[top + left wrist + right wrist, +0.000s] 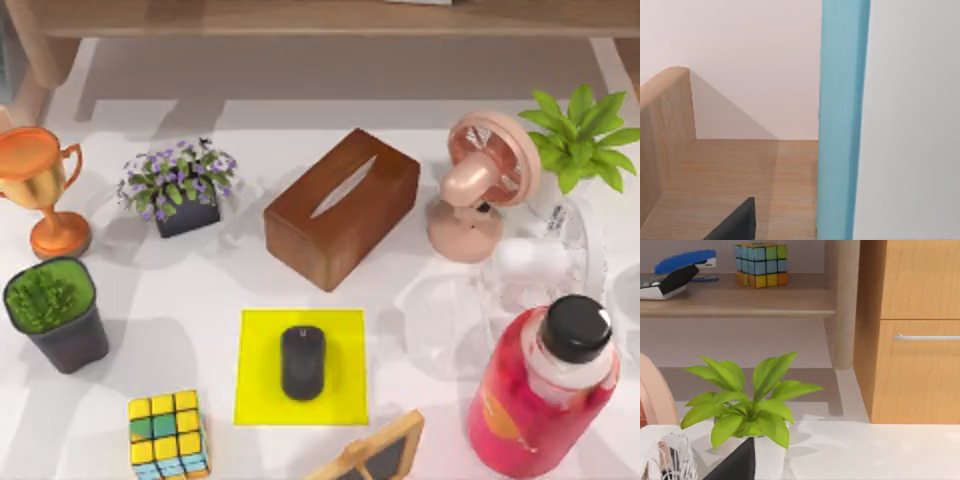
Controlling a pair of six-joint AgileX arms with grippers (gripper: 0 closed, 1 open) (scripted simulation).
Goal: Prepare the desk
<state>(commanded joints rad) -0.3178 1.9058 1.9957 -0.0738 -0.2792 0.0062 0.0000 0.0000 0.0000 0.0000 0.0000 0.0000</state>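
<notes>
**White desk, crowded at its rim, yellow mat in the middle**

White and smooth, the desk [150, 330] spreads under everything in my top view.

Containers first. A dark pot [60, 320] near the left edge holds short green growth. A smaller dark pot [186, 215] behind it carries purple flowers. The wooden tissue box [342, 207] sits tilted near the centre, its slot facing up. At the right, a red bottle [535, 400] with a black cap stands upright, with clear glassware [450, 320] just beside it. A white pot with a leafy green plant [580, 135] stands at the far right corner.

A gold trophy [40, 185] is at the left edge, a pink fan [485, 180] right of the tissue box, a white fan [545, 260] in front of the plant. The black mouse [302, 362] rests on the yellow mat [255, 385]. A colour cube [168, 433] and a wooden-framed board [375, 455] sit at the near edge.

Open room lies around the mat and along the far strip below the wooden shelf [320, 20].

My right wrist view faces the plant, a wooden drawer cabinet [912, 340] and a shelf with a second cube [761, 264] and a stapler [677, 275]. My left wrist view faces a wooden surface and a blue upright [842, 120]. Whether either of my grippers is open or closed I cannot tell.
</notes>
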